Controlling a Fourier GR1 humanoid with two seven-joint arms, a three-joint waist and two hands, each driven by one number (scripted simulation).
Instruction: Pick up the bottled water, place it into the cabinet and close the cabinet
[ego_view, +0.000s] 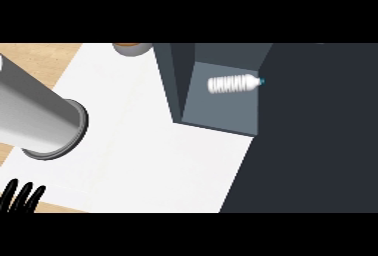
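White counter top (155, 165), pale wood showing at its left and lower-left edges; dark cabinet (317, 130) occupying the right side of my view. Item: bottled water (235, 83), lying on its side on the grey floor of the cabinet's open compartment, blue cap pointing right, nothing touching it. Item: cabinet door (168, 80), a dark panel standing out from the opening along its right side, not shut. Item: round container (133, 48), brownish inside, cut off at the counter's far edge, just left of the cabinet's left wall. Item: cylindrical object, grey, standing on the counter at the left. Item: my left hand (21, 196), only dark fingers showing at the lower-left corner, slightly bent, holding nothing. My right hand: not visible. Status, as I judge it: picking and placing done; closing the door left. Clearance: wide bare counter lies between me and the door; the container sits near the outer side of the cabinet's left wall.
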